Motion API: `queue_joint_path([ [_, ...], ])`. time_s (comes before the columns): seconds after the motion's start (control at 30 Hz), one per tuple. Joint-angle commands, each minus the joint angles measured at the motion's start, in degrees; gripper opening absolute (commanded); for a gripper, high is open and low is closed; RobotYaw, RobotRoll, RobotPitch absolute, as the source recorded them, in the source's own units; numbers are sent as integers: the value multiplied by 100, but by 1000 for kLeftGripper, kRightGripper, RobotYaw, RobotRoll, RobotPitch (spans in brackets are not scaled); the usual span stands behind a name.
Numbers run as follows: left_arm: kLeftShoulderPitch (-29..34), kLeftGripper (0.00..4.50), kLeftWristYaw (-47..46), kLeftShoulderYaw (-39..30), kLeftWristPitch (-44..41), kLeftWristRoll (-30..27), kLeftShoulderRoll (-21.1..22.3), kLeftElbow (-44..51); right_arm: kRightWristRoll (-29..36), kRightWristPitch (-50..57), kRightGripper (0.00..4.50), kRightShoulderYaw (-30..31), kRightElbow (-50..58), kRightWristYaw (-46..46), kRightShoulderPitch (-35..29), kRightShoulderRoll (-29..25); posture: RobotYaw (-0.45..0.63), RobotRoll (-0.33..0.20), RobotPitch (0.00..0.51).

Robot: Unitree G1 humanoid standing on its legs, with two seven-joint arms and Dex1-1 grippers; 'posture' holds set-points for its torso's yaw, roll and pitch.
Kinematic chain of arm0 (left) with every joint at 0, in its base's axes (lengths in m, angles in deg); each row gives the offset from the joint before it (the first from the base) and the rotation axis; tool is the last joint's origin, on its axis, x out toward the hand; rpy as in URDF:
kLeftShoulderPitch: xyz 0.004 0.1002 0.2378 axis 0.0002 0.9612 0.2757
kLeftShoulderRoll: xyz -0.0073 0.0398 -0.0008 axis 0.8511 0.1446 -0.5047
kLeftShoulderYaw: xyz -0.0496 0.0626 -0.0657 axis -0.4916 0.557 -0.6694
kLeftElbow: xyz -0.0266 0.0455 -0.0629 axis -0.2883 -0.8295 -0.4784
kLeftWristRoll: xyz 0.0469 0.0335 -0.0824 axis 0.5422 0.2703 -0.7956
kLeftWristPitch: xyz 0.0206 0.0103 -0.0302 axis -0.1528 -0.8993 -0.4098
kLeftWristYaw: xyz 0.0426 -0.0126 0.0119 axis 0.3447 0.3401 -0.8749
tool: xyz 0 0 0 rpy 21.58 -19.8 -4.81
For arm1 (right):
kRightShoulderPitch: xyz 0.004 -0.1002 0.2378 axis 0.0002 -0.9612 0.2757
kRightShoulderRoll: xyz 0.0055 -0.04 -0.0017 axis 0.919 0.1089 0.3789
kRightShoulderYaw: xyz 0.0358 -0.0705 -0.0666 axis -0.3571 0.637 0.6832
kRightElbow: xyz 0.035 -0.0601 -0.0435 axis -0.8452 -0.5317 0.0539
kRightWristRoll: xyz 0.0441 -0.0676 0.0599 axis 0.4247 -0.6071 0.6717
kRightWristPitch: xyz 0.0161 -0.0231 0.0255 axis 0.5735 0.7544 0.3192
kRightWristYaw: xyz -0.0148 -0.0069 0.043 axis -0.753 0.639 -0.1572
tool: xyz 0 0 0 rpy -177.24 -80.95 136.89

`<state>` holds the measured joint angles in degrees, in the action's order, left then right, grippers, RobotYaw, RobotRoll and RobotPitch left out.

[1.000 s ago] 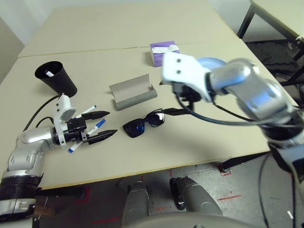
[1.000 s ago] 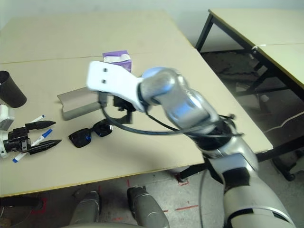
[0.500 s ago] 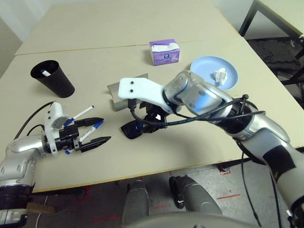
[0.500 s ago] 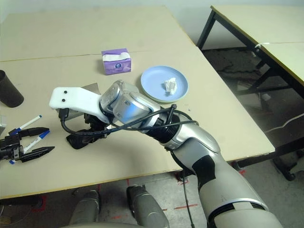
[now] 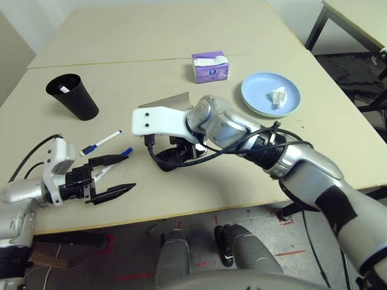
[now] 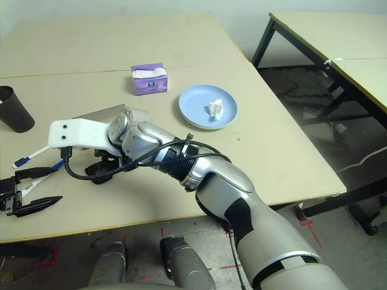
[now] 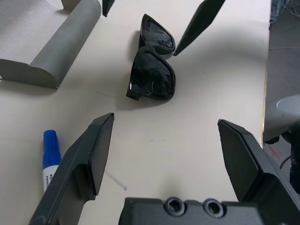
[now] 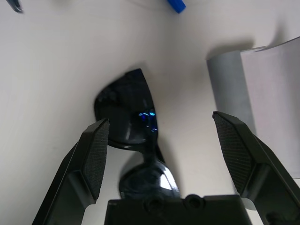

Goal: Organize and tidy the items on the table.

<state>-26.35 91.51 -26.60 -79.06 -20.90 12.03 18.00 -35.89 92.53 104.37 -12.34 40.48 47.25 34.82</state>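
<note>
The black plastic sunglasses (image 7: 152, 68) are lying folded on the large pale beige matte tabletop (image 5: 151, 36), and everything else is placed here relative to them. The right gripper (image 8: 166, 150) is hanging directly above the sunglasses with its two black fingers spread wide, one to each side of the frame, gripping nothing; whether a fingertip is touching the frame cannot be told. The left gripper (image 5: 121, 174) is sitting near the table's front edge, to the left of the sunglasses and apart from them, its fingers likewise released and empty, pointing toward them.

The grey oblong glasses case (image 7: 56, 51) is lying open just behind the sunglasses, close to them but not touching. One white marker with a blue cap (image 5: 100, 142) is resting flat on the tabletop to the left of the sunglasses, and the blue cap of a second marker (image 7: 50, 154) is showing nearer, between the sunglasses and the left gripper. The black tapered cup (image 5: 74, 96) is standing upright well to the left and behind the sunglasses, with a white piece showing inside its rim. A purple tissue box (image 5: 210, 66) is sitting farther back, behind the case. The light-blue round plate (image 5: 257, 90) is lying well to the right and behind, stacked on a second plate whose rim is just showing, and the crumpled white tissue (image 5: 278, 96) is resting on it.
</note>
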Motion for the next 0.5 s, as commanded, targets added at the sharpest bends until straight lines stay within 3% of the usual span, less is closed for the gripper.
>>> queue_joint_path([
  [0.03, 98, 4500, -56, -83, 46, -10, -25, 86, -209, -234, 4470, 21, -40, 220, 18, -58, 10, 0, 144],
  [0.5, 111, 4500, -104, -59, 86, -18, -11, 92, -658, -258, 4470, 185, 150, 649, -421, -49, 19, 0, 153],
])
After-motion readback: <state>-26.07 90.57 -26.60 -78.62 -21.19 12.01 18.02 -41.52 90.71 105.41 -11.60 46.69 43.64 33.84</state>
